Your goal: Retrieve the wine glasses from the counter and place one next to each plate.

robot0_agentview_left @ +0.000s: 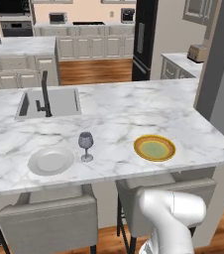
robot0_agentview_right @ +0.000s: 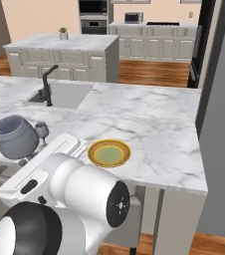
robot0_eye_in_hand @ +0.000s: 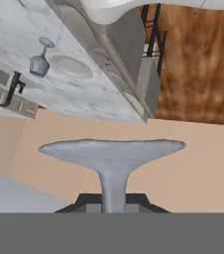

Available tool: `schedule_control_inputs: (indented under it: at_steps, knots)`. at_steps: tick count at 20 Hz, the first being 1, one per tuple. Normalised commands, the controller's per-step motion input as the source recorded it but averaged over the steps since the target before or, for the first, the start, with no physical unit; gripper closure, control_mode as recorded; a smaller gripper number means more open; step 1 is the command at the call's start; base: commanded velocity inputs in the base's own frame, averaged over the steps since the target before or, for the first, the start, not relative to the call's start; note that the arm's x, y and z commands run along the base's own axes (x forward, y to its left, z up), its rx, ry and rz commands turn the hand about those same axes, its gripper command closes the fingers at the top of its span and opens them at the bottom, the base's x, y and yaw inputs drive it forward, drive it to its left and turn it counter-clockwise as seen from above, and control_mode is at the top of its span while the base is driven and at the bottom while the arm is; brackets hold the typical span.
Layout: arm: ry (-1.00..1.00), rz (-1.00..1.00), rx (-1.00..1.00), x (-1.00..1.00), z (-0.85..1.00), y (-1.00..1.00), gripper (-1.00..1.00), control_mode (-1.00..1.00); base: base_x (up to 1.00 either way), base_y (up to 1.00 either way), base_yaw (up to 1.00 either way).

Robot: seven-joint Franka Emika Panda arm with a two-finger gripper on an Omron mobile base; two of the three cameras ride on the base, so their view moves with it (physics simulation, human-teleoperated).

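My gripper [robot0_eye_in_hand: 113, 204] is shut on the thin stem of a smoky grey wine glass [robot0_eye_in_hand: 111, 151], whose round foot spreads just beyond the fingertips. The bowl of this held glass [robot0_agentview_right: 15, 135] looms at the left of the right base view, off the island's near edge. A second wine glass [robot0_agentview_left: 85, 145] stands upright on the marble island, between the white plate [robot0_agentview_left: 51, 160] and the yellow-rimmed plate [robot0_agentview_left: 154, 148], close to the white one. The hand view is rolled over and shows that glass [robot0_eye_in_hand: 40, 62] beside the white plate [robot0_eye_in_hand: 70, 67].
The island [robot0_agentview_left: 114, 106] has a sink [robot0_agentview_left: 59, 101] with a black faucet [robot0_agentview_left: 45, 94] at its far left. Two grey stools [robot0_agentview_left: 49, 221] stand under its near edge. The counter [robot0_agentview_left: 179, 60] with a toaster [robot0_agentview_left: 197, 52] lies at the back right, beside a dark fridge [robot0_agentview_left: 144, 39].
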Motion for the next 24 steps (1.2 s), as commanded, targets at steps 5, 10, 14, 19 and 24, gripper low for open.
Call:
schedule_control_inputs:
  at_steps: [5, 10, 14, 19, 24]
  knots:
    - [0.01, 0.00, 0.00, 0.59, -0.31, -0.39, 1.00, -1.00, 0.31, -0.16, 0.01]
    - [0.09, 0.01, 0.00, 0.93, -0.52, -0.89, 1.00, -1.00, 0.00, 0.00, 0.00]
    - [0.03, 0.00, 0.00, 0.96, -0.50, -0.74, 1.00, -1.00, 0.00, 0.00, 0.00]
    - [0.01, 0.00, 0.00, 0.89, -0.43, -0.34, 1.00, -1.00, 0.00, 0.00, 0.00]
    - [0.02, 0.00, 0.00, 0.93, -0.31, -0.01, 1.00, -1.00, 0.00, 0.00, 0.00]
